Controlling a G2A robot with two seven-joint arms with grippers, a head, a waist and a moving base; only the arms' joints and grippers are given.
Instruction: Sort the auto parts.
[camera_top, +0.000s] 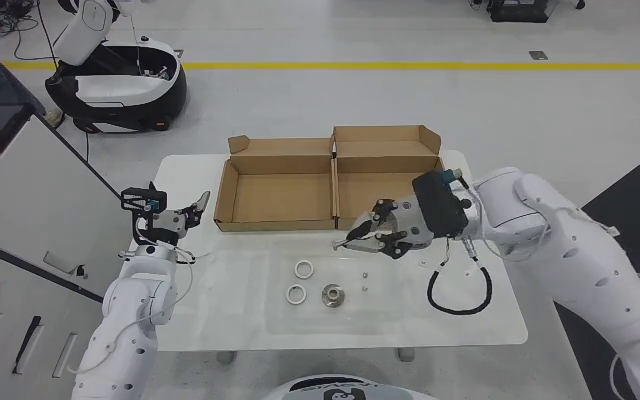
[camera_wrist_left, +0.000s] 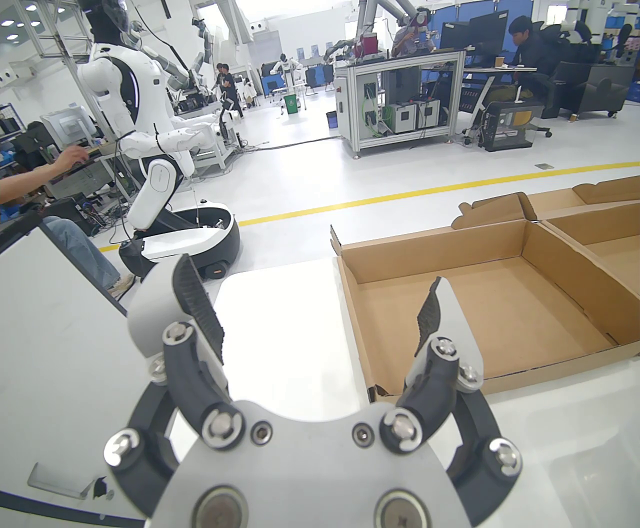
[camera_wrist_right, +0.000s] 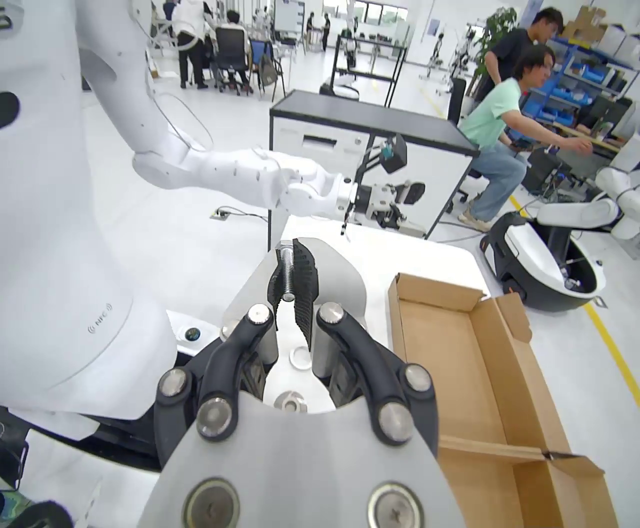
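Transfer step in hand. The right gripper (camera_wrist_right: 291, 256) is clamped on a bolt (camera_wrist_right: 286, 275) over the table's middle, just beside the right box (camera_top: 385, 190). The next move probably calls for carrying it over a box and releasing. The left gripper (camera_wrist_left: 310, 272) is wide open and empty at the table's left edge.

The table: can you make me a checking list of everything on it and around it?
Surface: white table, carrying two boxes and loose parts.
Job's things: left box and right box, open cardboard, side by side; white rings, two, lying in front of them; metal flanged part beside the nearer ring; bolt in a gripper.
Clutter: nothing seen.
Grippers: right gripper shut on the bolt, near the right box's front wall; left gripper open, holding nothing, beside the left box.
Cables: black cable looping from the right arm over the table.
Surroundings: robot base and yellow line on the floor.
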